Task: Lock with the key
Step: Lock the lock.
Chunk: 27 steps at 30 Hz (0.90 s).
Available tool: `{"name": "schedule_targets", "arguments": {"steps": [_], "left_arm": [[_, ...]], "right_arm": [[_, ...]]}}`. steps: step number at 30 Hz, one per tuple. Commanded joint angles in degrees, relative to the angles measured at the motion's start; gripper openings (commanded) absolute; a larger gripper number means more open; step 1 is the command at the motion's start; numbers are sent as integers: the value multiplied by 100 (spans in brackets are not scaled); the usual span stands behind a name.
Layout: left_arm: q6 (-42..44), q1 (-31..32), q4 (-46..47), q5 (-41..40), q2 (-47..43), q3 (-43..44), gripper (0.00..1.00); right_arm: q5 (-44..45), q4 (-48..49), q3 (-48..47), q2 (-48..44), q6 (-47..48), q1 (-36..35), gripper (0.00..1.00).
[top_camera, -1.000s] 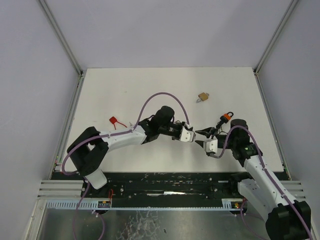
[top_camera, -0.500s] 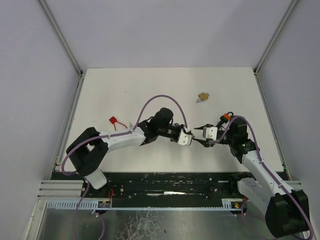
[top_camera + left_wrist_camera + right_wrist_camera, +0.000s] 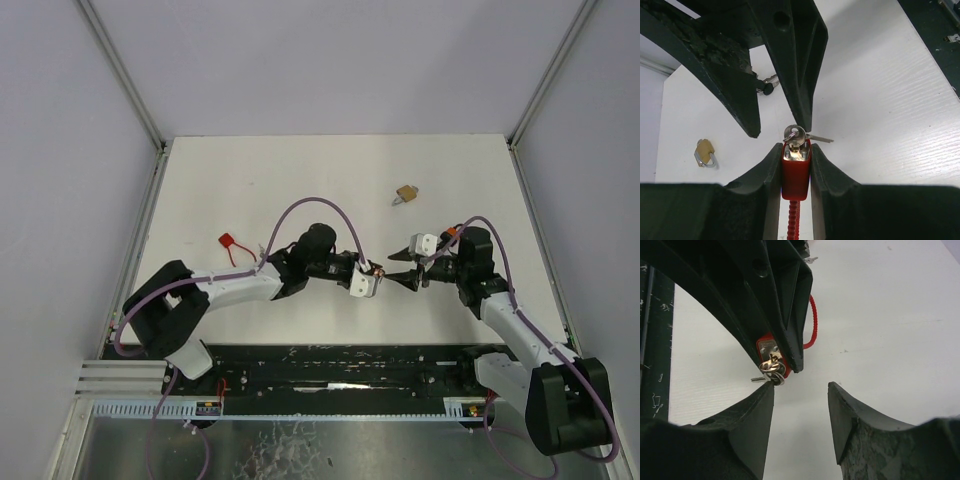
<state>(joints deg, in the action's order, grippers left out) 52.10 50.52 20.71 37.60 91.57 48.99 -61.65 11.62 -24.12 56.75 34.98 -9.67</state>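
The left claw [image 3: 796, 150] is clenched on the body of the red padlock [image 3: 795, 172] and holds it above the bench [image 3: 250, 180], near the middle and toward the near edge. The keyway end points at the right claw [image 3: 801, 390]. The key [image 3: 796, 136] sits in that end, with its key ring [image 3: 774, 371] dangling from it. The right claw is released, its jaws spread. In the right wrist view the key lies at the tip of one finger [image 3: 760, 405], not in the gap between the two.

That offset is the main risk. If the claw closes from here, it would likely catch only the ring or nudge the key sideways, levering it in the keyway or drawing it out. A turn made on so thin a hold could slip. The padlock is pinched only by its flat sides and might pivot in the left claw under the twist. Whether the red cable shackle is seated cannot be told; if it is not, turning the key locks nothing.

Compared with a second ago, the right wrist has rolled about its own axis, its claw still facing the left one. The left claw has barely moved. The brass padlock [image 3: 405, 194] on the far side of the bench, just right of centre, has not moved.
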Motion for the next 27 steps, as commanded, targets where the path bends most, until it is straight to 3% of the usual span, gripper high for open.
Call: {"name": "schedule_targets", "arguments": {"steps": [1, 6, 14, 27], "left_arm": [[-7, 22, 752, -65, -195, -74, 0], [34, 42, 776, -87, -191, -77, 0], [81, 69, 1153, -197, -282, -290, 0], [160, 154, 1519, -554, -298, -437, 0]], "right_arm": [[-385, 227, 37, 67, -224, 27, 54], [-755, 285, 49, 178, -391, 23, 54], [-543, 721, 83, 424, -909, 20, 52], [-694, 1085, 110, 571, -1307, -38, 31]]}}
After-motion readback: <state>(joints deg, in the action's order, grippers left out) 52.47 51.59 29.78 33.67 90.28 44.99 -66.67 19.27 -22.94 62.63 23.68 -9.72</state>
